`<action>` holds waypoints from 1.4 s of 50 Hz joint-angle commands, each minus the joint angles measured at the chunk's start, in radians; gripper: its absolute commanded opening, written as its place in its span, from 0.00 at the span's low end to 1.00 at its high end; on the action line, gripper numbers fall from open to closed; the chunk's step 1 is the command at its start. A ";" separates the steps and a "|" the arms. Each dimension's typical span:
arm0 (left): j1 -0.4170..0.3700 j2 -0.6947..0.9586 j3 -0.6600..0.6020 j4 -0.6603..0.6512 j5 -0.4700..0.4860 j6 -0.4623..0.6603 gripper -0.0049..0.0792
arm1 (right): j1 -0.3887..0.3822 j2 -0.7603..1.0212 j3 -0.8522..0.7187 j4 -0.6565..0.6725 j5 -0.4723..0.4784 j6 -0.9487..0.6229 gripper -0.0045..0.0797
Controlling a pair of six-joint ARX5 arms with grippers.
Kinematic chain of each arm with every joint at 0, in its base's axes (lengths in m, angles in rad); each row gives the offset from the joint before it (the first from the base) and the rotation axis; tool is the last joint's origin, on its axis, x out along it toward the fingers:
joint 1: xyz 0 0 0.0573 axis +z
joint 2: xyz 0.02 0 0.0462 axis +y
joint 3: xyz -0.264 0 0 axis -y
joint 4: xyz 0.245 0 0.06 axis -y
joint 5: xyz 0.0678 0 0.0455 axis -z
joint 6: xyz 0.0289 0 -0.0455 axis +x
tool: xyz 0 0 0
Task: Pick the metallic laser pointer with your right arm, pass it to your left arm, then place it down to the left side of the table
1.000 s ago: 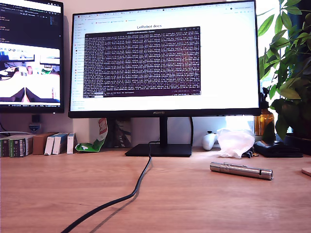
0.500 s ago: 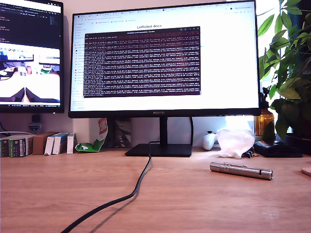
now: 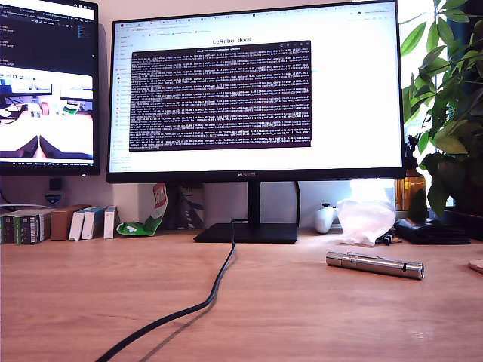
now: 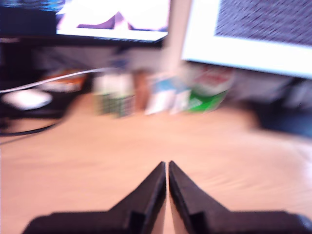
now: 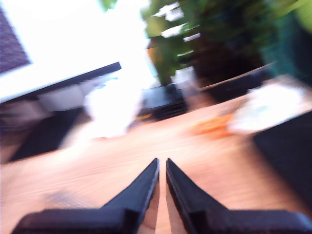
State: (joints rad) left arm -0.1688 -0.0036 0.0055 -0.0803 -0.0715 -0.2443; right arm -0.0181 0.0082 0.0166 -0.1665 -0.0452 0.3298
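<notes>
Nothing on the table (image 3: 90, 302) has moved: the laser pointer (image 3: 374, 265) lies untouched at the exterior view's right, while my first gripper (image 4: 167, 168) and my second gripper (image 5: 162, 165) are both clenched empty.

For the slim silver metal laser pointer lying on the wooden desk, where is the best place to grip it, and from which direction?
Probably grip the slim silver metal laser pointer at its plain middle barrel, coming from above. It lies flat on the light-brown wood-grain desk, its length running across the exterior view, so the fingers should close across its narrow width. The space around it looks free.
</notes>
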 commanded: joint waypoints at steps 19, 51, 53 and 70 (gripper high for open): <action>-0.002 -0.008 -0.029 0.050 0.388 -0.029 0.04 | 0.005 0.028 0.079 -0.191 -0.344 0.035 0.04; -0.002 0.025 0.059 -0.070 0.589 -0.041 0.04 | 0.048 0.607 0.493 -0.362 -0.461 -0.214 0.04; -0.002 0.037 0.074 -0.085 0.592 -0.042 0.04 | 0.060 0.652 0.529 -0.381 -0.460 -0.251 0.04; -0.002 0.310 0.282 -0.233 0.657 0.017 0.04 | 0.143 0.973 0.728 -0.497 -0.342 -0.469 0.04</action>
State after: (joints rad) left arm -0.1688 0.2527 0.2523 -0.3046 0.5728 -0.2504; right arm 0.1127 0.9489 0.7277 -0.6609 -0.4000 -0.1101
